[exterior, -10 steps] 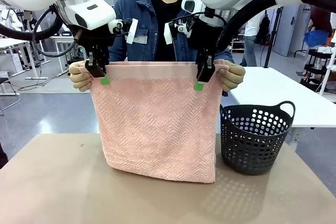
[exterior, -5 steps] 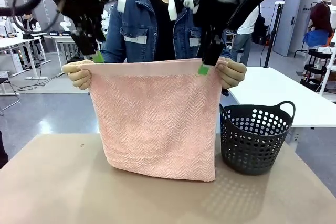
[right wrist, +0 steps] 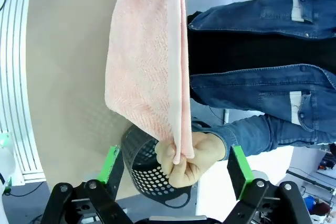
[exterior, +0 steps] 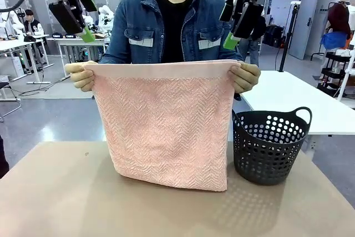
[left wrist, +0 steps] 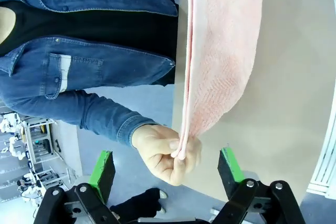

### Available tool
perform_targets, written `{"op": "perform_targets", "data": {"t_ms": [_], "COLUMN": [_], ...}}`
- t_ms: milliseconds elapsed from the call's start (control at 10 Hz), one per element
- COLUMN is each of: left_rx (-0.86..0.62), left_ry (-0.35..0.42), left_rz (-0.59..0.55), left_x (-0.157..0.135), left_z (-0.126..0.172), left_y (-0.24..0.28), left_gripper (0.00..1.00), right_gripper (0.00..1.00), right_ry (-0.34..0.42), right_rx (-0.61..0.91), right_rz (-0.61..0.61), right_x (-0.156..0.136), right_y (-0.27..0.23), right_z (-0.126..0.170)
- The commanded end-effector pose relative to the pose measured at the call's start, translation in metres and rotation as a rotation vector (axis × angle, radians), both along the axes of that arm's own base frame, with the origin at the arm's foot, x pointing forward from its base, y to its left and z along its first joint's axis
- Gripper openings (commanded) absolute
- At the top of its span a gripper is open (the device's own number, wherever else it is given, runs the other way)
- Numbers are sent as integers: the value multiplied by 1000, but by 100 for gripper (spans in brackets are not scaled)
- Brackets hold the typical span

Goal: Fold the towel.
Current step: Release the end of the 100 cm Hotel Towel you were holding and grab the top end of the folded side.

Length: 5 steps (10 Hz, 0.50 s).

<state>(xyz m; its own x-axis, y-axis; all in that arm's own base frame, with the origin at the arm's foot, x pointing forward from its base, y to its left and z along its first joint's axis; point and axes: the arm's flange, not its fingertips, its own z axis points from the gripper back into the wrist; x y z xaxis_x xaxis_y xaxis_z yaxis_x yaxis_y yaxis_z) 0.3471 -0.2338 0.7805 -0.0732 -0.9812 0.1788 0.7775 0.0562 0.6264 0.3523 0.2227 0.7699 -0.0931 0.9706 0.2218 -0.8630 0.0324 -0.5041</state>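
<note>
- The left gripper (exterior: 77, 25) has its jaws apart and nothing between them. It sits lifted clear above the towel's top corner on the robot's left, having been down at that edge a second ago.
- The right gripper (exterior: 237, 26) has let go too and risen, with its jaws spread wide and empty.
- The towel (exterior: 166, 126) now hangs from the person's hands (exterior: 81, 76) alone, one at each top corner. Its bottom edge hangs free above the table (exterior: 50, 192), just beside the dark basket (exterior: 272, 145).
- The handover looks done, so the next fold probably starts from the person's grip.
- The towel faces the robot as an upright sheet with the plain band on top. Its longer run seems to lie side to side across the table.
</note>
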Motion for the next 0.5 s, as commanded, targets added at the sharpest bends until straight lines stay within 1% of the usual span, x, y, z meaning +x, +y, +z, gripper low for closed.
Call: {"op": "perform_targets", "data": {"t_ms": [0, 100, 200, 300, 400], "left_rx": [-6, -5, 25, 52, 76], "left_ry": [2, 21, 46, 67, 75], "left_rz": [-2, -12, -25, -19, -19], "left_x": [7, 12, 21, 30, 40], "left_z": [-13, -13, -14, -15, -17], "left_y": [-6, -11, -17, -23, -28], "left_gripper": [100, 100, 100, 100, 100], "right_gripper": [100, 100, 100, 100, 100], "right_ry": [21, 34, 68, 80, 107], "right_rx": [-11, -20, -15, -50, -56], "right_rz": [22, 24, 22, 7, 7], "right_x": [14, 18, 27, 36, 46], "right_y": [1, 5, 11, 14, 18], "right_z": [-12, -12, -15, -19, -24]}}
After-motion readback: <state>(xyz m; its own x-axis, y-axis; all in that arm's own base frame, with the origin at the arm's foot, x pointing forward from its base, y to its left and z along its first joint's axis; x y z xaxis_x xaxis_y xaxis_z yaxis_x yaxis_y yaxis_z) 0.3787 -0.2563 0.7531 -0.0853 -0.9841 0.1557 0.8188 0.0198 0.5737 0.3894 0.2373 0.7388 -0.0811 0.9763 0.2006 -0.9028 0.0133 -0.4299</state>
